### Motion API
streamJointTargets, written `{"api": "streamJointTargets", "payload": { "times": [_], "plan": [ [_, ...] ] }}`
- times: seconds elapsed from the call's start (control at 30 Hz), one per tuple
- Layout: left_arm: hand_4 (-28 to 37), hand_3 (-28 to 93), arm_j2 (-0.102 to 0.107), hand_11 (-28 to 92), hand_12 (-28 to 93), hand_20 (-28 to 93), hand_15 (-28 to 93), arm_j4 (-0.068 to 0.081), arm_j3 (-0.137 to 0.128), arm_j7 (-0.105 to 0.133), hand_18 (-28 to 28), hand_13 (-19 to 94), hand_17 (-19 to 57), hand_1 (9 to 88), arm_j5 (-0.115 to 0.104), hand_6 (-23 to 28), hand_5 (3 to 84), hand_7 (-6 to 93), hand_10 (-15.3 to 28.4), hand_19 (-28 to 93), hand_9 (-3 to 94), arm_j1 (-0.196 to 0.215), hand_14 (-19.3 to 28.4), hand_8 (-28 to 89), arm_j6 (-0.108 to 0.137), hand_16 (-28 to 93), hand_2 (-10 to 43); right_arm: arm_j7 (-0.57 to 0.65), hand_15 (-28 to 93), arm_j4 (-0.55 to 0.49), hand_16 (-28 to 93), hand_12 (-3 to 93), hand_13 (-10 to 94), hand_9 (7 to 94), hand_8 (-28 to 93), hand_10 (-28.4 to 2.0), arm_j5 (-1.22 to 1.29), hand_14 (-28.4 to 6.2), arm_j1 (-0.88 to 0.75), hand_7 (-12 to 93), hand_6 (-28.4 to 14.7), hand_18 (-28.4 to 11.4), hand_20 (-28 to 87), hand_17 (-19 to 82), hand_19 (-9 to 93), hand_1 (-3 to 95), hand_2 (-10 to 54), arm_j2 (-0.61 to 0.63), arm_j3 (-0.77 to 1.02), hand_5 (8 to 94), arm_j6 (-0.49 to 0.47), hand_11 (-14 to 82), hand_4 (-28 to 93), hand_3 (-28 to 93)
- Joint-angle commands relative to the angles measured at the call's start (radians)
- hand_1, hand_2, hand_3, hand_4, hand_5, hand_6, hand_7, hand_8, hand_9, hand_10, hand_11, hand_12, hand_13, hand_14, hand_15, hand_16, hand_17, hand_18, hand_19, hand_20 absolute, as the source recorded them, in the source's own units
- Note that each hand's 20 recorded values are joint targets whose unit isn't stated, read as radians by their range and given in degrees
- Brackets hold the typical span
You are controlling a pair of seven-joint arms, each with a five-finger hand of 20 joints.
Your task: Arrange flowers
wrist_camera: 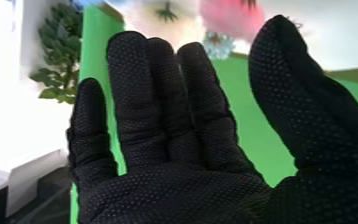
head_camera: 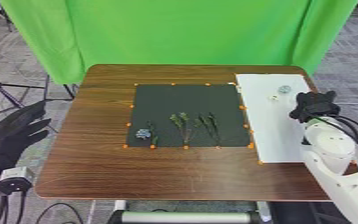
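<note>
Arranging seems barely begun: green sprigs and a blue flower are laid mid-desk. Fingers of right hand and left hand are held open. Next, the pale blossom near the far right corner should be gently pinched.

Centre of frame: your right hand, fingers straight, thumb apart. Near the frame's edge, you see leafy greenery and, beyond the fingertips, a pale blue flower beside a blurred pink shape.
</note>
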Motion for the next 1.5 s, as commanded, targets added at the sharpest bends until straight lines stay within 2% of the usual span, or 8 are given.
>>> {"api": "streamJointTargets", "payload": {
  "times": [0.03,0.5,0.6,0.7,0.8,1.1,1.3,1.5],
  "plan": [
    [-28.3,71,0.001,15,19,6,23,0.003,0.006,0.000,19.3,15,-9.3,23.0,0.002,1.1,22.7,21.8,8.7,40,17.9,0.004,11.9,-10,0.002,4,-4.7,0.003,59,0.014,20,24.9,51,51.6,-18,-10.3,-0.010,-6.2,-0.023,39,-1.4,-18.1,39,9,63,29.1,-9.5,-0.002,-0.009,44.3,0.009,36.1,-28,86],
    [-28.3,71,0.001,15,19,7,23,0.004,0.010,-0.003,19.3,15,-9.3,23.0,0.004,1.0,22.7,21.8,8.7,40,18.0,0.002,11.8,-10,-0.001,4,-4.8,-0.017,62,0.056,24,24.8,61,62.7,-20,-8.0,-0.042,-4.4,-0.012,44,1.8,-17.4,41,13,65,33.8,-9.5,-0.011,-0.047,50.1,0.168,38.0,-28,85],
    [-28.3,71,-0.001,15,19,7,23,0.004,0.009,-0.005,19.3,15,-9.3,23.0,0.005,1.0,22.6,21.8,8.7,40,18.0,0.002,11.8,-10,-0.004,4,-4.7,-0.039,63,0.076,25,31.8,64,67.0,-8,-7.1,-0.059,-4.1,-0.011,47,2.3,-17.4,42,14,65,36.4,-9.5,-0.011,-0.056,50.6,0.234,32.7,-28,83],
    [-28.3,71,-0.003,15,19,7,23,0.001,0.007,-0.002,19.3,15,-9.3,23.1,0.004,1.0,22.6,21.9,8.7,40,17.9,0.008,11.8,-10,0.001,4,-4.7,-0.060,66,0.089,27,45.0,69,77.8,-1,-4.9,-0.066,-3.8,-0.010,55,3.8,-16.9,43,16,66,43.8,-8.8,-0.010,-0.060,55.3,0.280,23.0,-28,78],
    [-28.3,71,-0.005,15,19,7,23,-0.001,0.002,-0.003,19.3,15,-9.3,23.0,0.004,1.0,22.7,21.8,8.7,40,17.9,0.011,11.8,-10,0.000,4,-4.7,-0.071,68,0.080,28,49.5,73,84.2,1,-4.3,-0.056,-3.7,-0.011,56,4.2,-16.5,44,19,68,48.1,-7.8,-0.012,-0.058,63.1,0.300,24.1,-28,79],
    [-28.3,71,-0.009,15,19,7,23,-0.014,-0.029,-0.002,19.3,15,-9.3,23.0,0.002,1.1,22.7,21.7,8.7,40,17.9,0.038,11.8,-10,0.014,4,-4.7,-0.151,69,-0.038,29,50.6,74,85.6,1,-4.5,-0.024,-3.8,0.128,54,3.7,-16.5,44,19,68,47.7,-9.4,-0.053,-0.168,65.7,0.346,24.5,-28,82],
    [-28.3,71,-0.006,15,19,7,22,-0.011,-0.020,-0.009,19.3,15,-9.3,23.0,0.002,1.1,22.7,21.7,8.7,40,17.9,0.033,11.8,-10,0.014,4,-4.8,-0.250,69,-0.106,29,50.8,74,86.1,2,-4.4,0.021,-3.8,0.277,54,3.9,-16.5,45,19,68,47.6,-9.5,-0.136,-0.308,66.1,0.369,24.2,-28,83],
    [-28.3,71,-0.013,15,19,7,23,-0.007,-0.014,-0.012,19.2,15,-9.3,23.0,0.000,1.1,22.7,21.7,8.7,40,17.9,0.040,11.7,-10,0.028,4,-4.7,-0.321,70,-0.074,29,50.8,74,86.2,2,-4.3,0.051,-3.8,0.401,53,3.9,-16.3,45,19,68,47.5,-9.5,-0.249,-0.465,66.7,0.323,24.1,-28,83]
  ]
}}
